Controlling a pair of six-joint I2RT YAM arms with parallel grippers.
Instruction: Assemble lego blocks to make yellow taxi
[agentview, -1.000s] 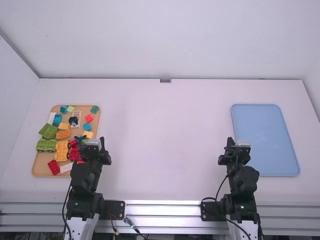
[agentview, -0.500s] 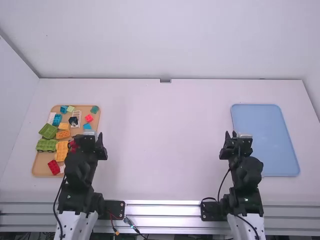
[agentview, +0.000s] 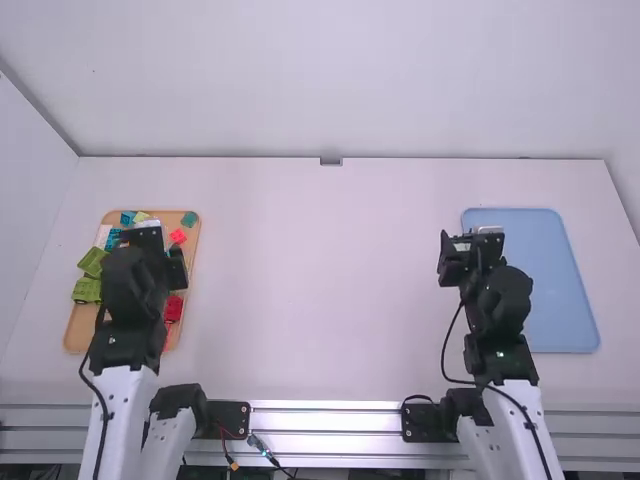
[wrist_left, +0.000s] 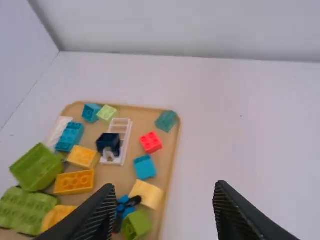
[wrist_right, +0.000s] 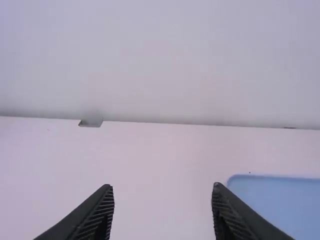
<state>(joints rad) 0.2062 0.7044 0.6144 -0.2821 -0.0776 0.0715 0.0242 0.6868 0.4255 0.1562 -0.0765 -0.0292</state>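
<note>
Over the wooden tray of blocks at the far left hangs my left gripper (agentview: 165, 240). In the left wrist view my left gripper (wrist_left: 165, 192) is open with nothing between its fingers. That view shows an orange-yellow brick (wrist_left: 74, 182), a yellow brick (wrist_left: 83, 157), a pale yellow brick (wrist_left: 146, 194), a white frame (wrist_left: 121, 129) and a dark blue block (wrist_left: 108, 143). My right gripper (agentview: 455, 245) is above the table by the blue tray's left edge. Its fingers stand apart and hold nothing in the right wrist view, where the right gripper (wrist_right: 163, 192) shows closely.
The wooden tray (wrist_left: 172, 167) also holds green pieces (wrist_left: 37, 167), a red brick (wrist_left: 151, 142) and several blue bricks. A flat blue tray (agentview: 550, 280) lies at the table's right side. White walls rise behind the table and at its left.
My left gripper has moved away from the camera, up over the wooden tray, covering more of its blocks. The right gripper has also risen and moved a little forward, beside the blue tray.
</note>
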